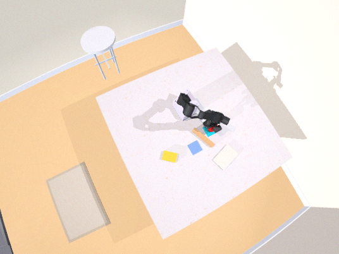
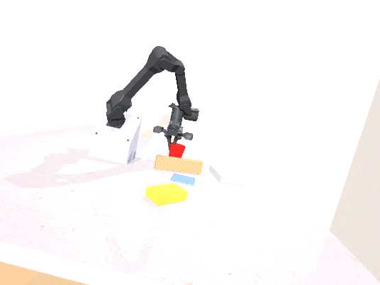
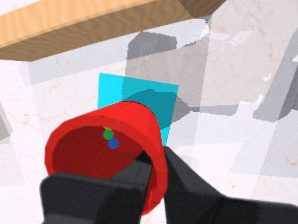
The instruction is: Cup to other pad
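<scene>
Above the cyan pad (image 3: 137,102), on the robot's side of the wooden bar (image 2: 179,165), the gripper (image 3: 150,167) is clamping one fingertip inside and one outside the wall of the red cup (image 3: 107,150), carrying it clear of the table top. The cup is hanging roughly upright, and a green marble (image 3: 107,134) and a blue marble (image 3: 113,144) are lying together at its bottom, so nothing is spilling.

The step in hand looks like the last part of the carry: bringing the cup down onto the cyan pad. The next move is calling for a slow, straight descent with the cup kept level until its base is resting flat on the pad, and only then for the fingers to part and lift away without tipping the rim.

The wooden bar is standing on edge just beyond the cyan pad, between it and the light blue pad (image 1: 195,147); it is the closest thing to bump. Past the bar, the yellow block (image 2: 166,193) and a white slab (image 1: 225,157) are lying well apart from the cyan pad and are not obstructing the descent.
</scene>
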You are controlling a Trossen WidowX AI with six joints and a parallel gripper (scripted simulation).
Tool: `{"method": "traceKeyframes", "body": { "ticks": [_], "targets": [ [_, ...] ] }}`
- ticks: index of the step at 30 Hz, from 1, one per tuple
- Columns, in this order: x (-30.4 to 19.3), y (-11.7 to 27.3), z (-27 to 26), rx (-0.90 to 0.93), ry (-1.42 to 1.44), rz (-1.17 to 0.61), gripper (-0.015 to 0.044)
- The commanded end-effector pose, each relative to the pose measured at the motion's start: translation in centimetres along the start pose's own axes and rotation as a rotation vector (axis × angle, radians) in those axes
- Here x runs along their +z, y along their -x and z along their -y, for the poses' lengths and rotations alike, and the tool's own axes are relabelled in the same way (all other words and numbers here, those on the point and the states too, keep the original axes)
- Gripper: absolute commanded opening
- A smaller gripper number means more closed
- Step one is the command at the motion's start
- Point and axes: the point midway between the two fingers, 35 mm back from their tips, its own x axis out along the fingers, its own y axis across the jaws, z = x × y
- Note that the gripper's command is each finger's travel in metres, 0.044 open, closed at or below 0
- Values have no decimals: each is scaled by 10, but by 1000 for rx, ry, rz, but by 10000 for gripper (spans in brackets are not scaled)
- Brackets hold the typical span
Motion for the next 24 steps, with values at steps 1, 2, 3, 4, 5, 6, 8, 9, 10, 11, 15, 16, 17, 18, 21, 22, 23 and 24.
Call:
{"method": "traceKeyframes", "body": {
  "ticks": [1, 2, 3, 4, 5, 6, 8, 9, 10, 11, 15, 16, 17, 18, 21, 22, 23, 24],
  "targets": [
    [2, -9, 2, -2, 8, 9, 0],
    [2, -10, 3, -2, 8, 9, 0],
    [2, -12, 3, -2, 8, 9, 0],
    [2, -13, 3, -2, 8, 9, 0],
    [2, -15, 3, -2, 8, 9, 0],
    [2, -17, 3, -2, 8, 10, 0],
    [2, -20, 4, -2, 8, 10, 0],
    [2, -21, 4, -2, 8, 10, 0],
    [2, -22, 4, -2, 8, 10, 0],
    [3, -22, 4, -2, 8, 10, 0],
    [1, -19, 2, -2, 1, 3, 0],
    [1, -19, 2, -2, 1, 3, 0],
    [1, -19, 2, -2, 1, 3, 0],
    [1, -19, 2, -2, 1, 3, 0],
    [1, -19, 2, -2, 1, 3, 0],
    [1, -19, 2, -2, 1, 3, 0],
    [1, -19, 2, -2, 1, 3, 0],
    [1, -19, 2, -2, 1, 3, 0]
  ]
}}
